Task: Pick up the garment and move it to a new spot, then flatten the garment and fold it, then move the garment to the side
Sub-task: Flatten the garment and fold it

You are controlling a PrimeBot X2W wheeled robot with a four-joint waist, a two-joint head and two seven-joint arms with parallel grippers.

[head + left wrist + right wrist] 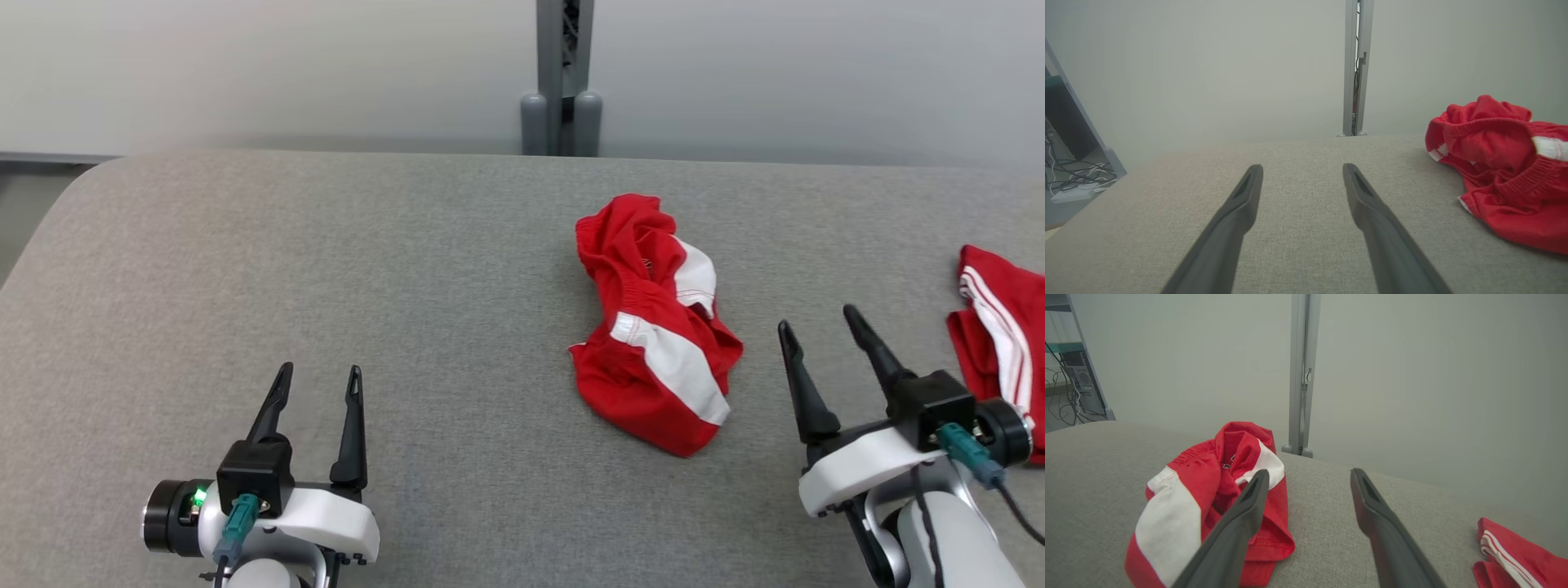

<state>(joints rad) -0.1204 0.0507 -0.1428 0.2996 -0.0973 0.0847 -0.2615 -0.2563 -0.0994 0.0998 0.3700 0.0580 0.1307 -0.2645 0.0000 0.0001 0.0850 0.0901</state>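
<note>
- I am judging the task as not yet begun. The garment (653, 327) is lying crumpled in a red and white heap on the table (326, 245), right of the middle, neither flattened nor folded.
- My left end effector (320, 376) is hovering at the near left, released, with fingers spread and nothing between them. It is sitting well apart from the garment.
- My right end effector (816, 317) is hovering near the garment's right side, also released and empty, and it is not touching the cloth.
- As I am reading it, every step is waiting: picking up, moving to a new spot, flattening, folding and moving aside.
- A second red piece (1000, 343) with white stripes is lying at the right edge of the table. I am not able to tell whether it belongs to the task.
- A small dark mark (1231, 459) is showing inside the garment's waistband, too small to read. I am finding no legible brand, label or lettering anywhere.
</note>
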